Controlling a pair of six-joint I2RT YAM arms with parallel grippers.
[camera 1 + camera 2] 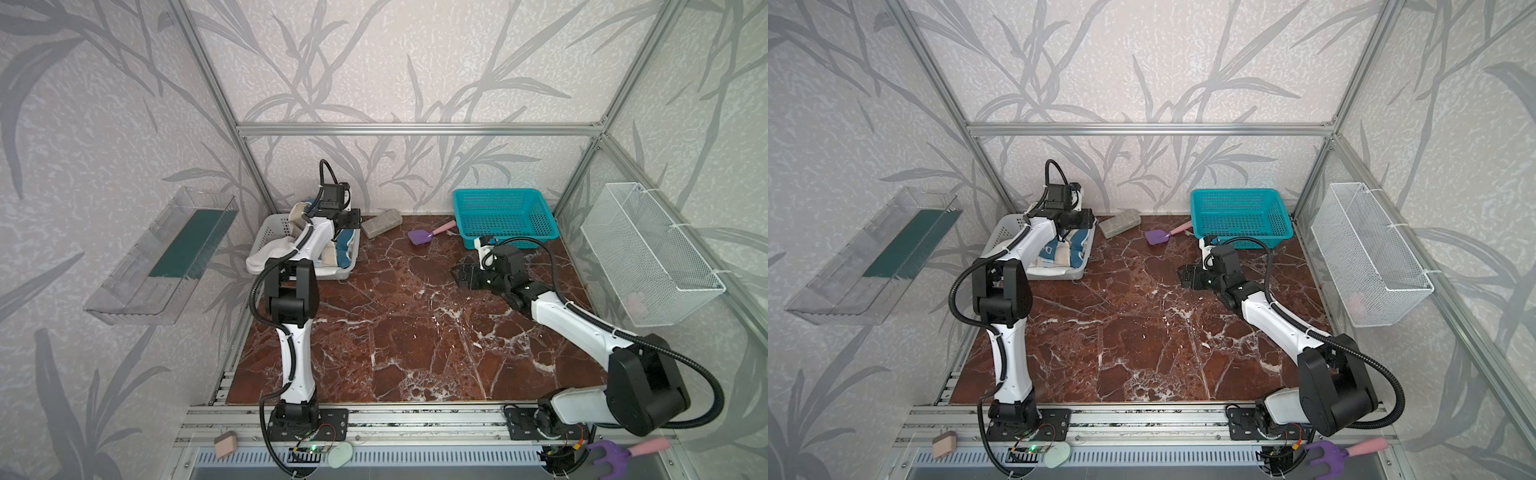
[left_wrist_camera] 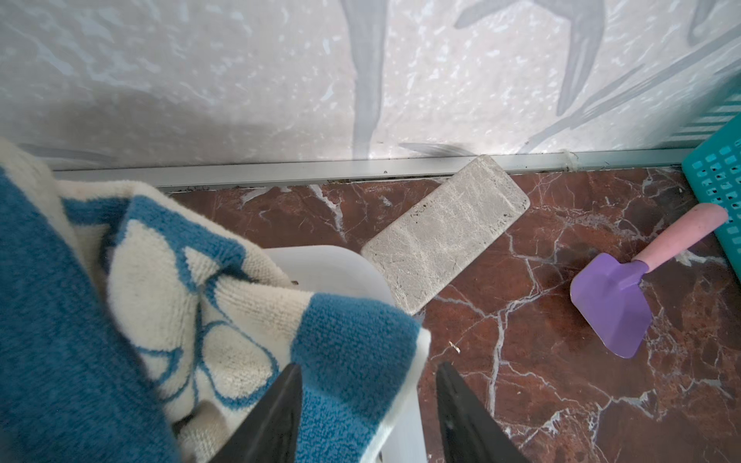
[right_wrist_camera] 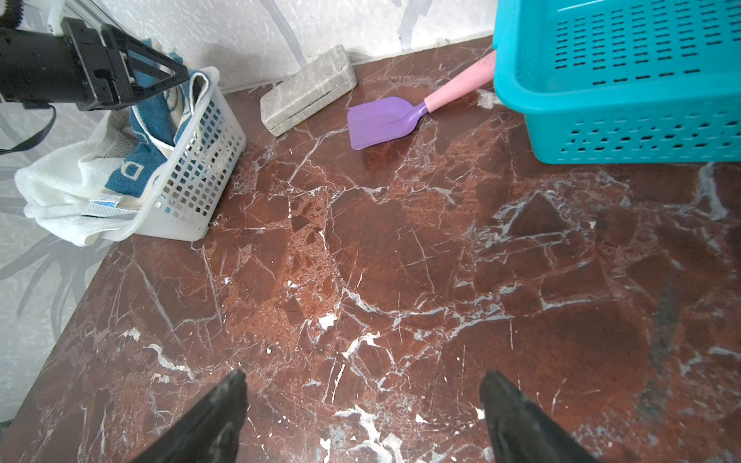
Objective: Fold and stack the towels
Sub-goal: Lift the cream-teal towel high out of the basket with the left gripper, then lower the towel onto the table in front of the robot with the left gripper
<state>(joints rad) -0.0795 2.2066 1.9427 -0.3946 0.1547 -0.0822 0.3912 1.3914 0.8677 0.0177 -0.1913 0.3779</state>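
A blue-bordered beige towel (image 2: 353, 344) with a blue outline drawing lies crumpled in a white perforated basket (image 3: 192, 192) at the back left, and one blue corner drapes over the rim. A white towel (image 3: 60, 184) spills over the basket's near left side (image 1: 266, 255). My left gripper (image 2: 369, 366) hovers over the basket's right end (image 1: 347, 220), open. The blue corner and the rim lie between its fingers, and one finger is clear of the cloth. My right gripper (image 3: 363, 375) stands open and empty well above the bare marble, right of centre (image 1: 463, 276).
A grey stone-like block (image 1: 381, 223) lies by the back wall beside the white basket. A purple scoop (image 1: 419, 237) with a pink handle lies next to a teal basket (image 1: 494, 192) at the back right. A wire basket (image 1: 648, 257) and a clear tray (image 1: 162, 257) hang on the side walls.
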